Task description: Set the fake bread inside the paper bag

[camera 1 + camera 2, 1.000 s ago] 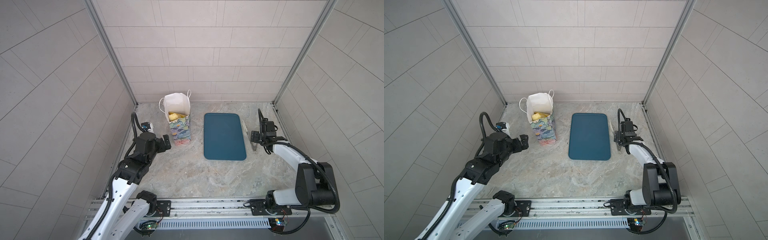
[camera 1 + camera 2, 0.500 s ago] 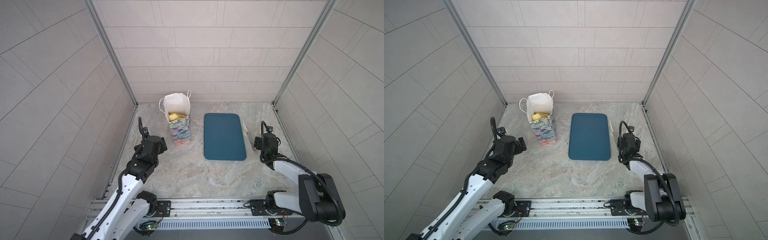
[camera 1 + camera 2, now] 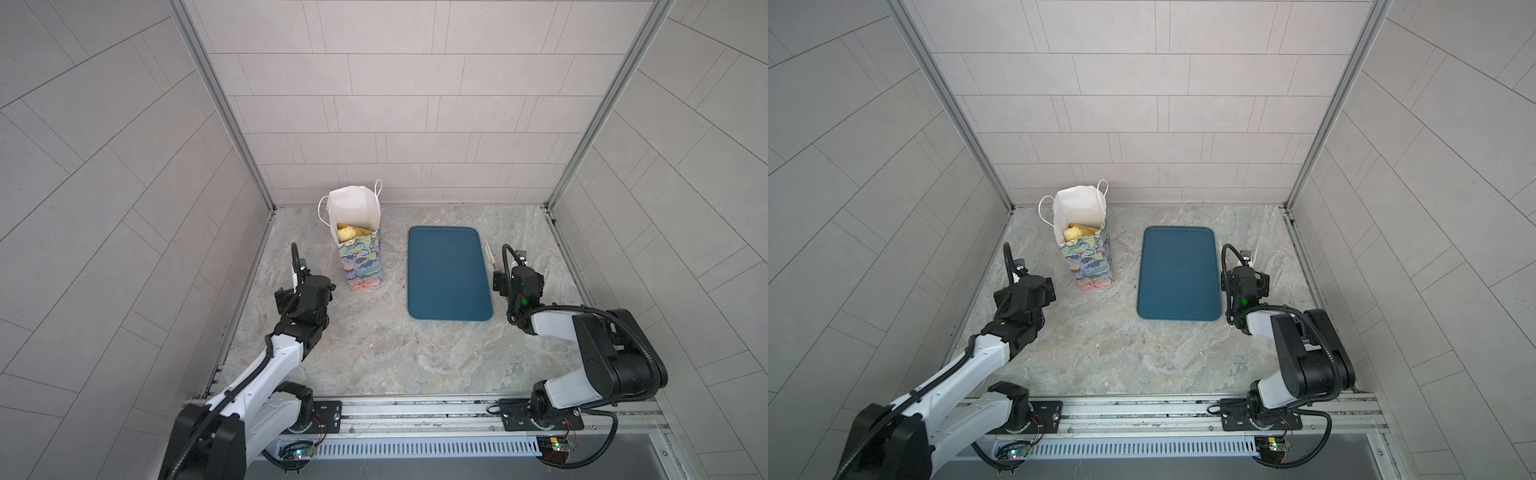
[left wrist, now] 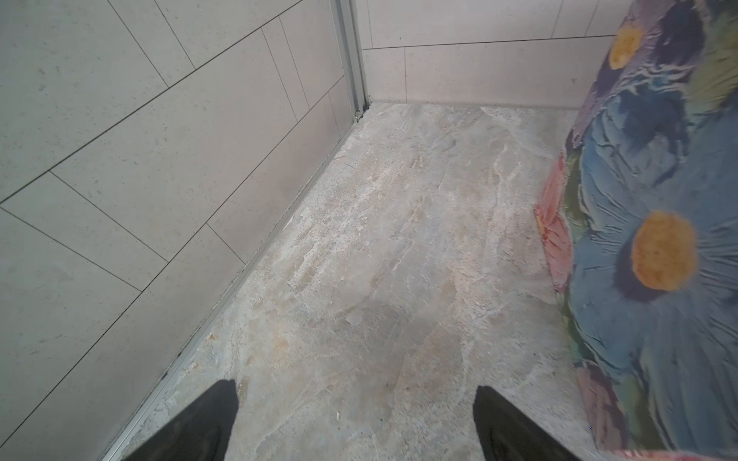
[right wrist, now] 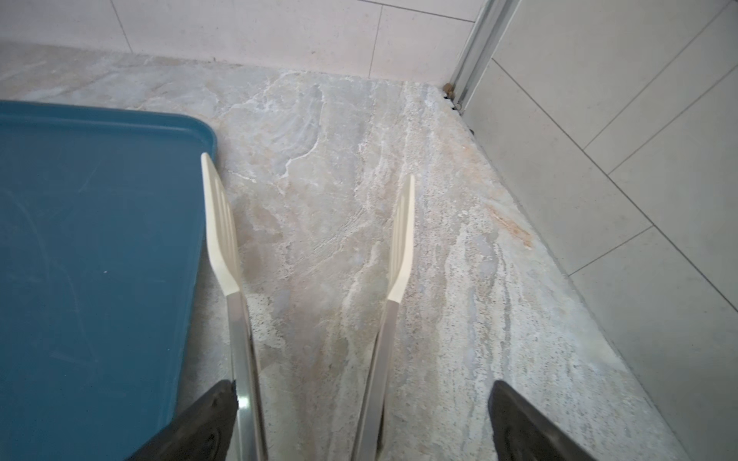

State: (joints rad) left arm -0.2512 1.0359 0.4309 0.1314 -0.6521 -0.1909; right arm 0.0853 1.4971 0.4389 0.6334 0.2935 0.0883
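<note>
Both of your arms have drawn back and sunk low over the last second: the left pincer [image 4: 354, 386] has swung away from the paper bag [image 3: 359, 257] to face the far left corner, and the right pincer [image 5: 361, 385] has let its jaws go wide around the tongs [image 5: 221, 223]. Nearest you, the arms' bases sit on the metal rail [image 3: 415, 409] at the front edge of the table [image 3: 374, 345]. Out from there, the left pincer stands open and empty above bare stone-patterned table. The right pincer is open too. The white-tipped tongs lie between its fingers [image 5: 199, 423], pointing at the far wall, one steel leg right beside a finger and the other well clear, so nothing is clamped. Just beside the tongs, toward the middle, the teal tray [image 3: 446, 274] lies bare. Farther back and left, the paper bag stands upright, mouth up, its long axis vertical, with the fake bread [image 3: 348, 232] showing golden just inside the rim; how many pieces lie below cannot be counted. That bag sits just beside your left pincer, on its inner side and slightly beyond it, well apart from the right one across the tray, so the left arm is the nearer. No pastry shows on tray or table, so the filling looks done and only parking remains. Pale tiled walls [image 3: 415, 124] close the cell on three sides.
</note>
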